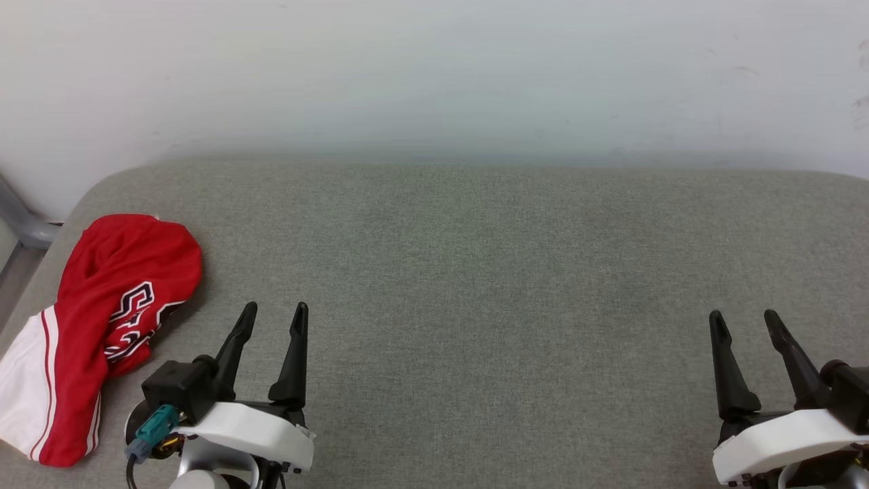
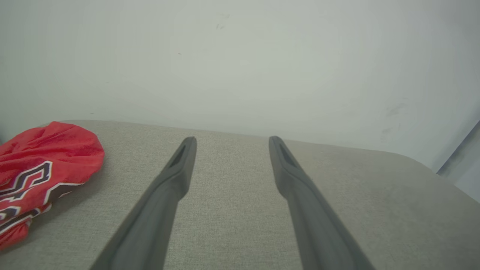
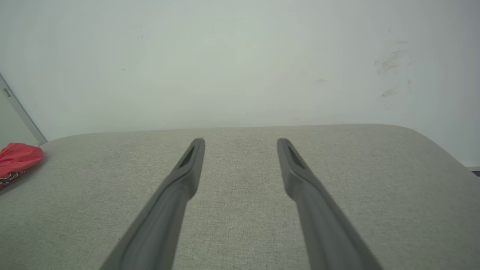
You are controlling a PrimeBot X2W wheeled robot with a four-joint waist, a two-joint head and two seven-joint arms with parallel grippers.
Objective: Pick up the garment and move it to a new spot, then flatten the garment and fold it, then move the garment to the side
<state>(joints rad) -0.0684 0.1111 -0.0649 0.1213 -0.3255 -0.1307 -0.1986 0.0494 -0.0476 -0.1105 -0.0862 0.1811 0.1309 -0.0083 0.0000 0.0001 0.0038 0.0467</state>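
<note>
The garment (image 1: pixel 102 319), a red jersey with a white sleeve and black-and-white lettering, lies bunched at the left end of the grey padded surface (image 1: pixel 475 272). It also appears at the left edge of the left wrist view as the garment (image 2: pixel 41 172) and small at the far left as the garment (image 3: pixel 17 159). My left gripper (image 1: pixel 275 314) stands open just right of the garment, not touching it; its fingers (image 2: pixel 176 176) hold nothing. At the lower right my right gripper (image 1: pixel 743 319) is open with nothing in it, fingers (image 3: pixel 187 176) over bare fabric.
A pale wall (image 1: pixel 434 75) runs behind the padded surface. A grey metal frame piece (image 1: pixel 20 217) stands off the left end, beside the garment. The surface's rounded left corner and edge lie close to the garment.
</note>
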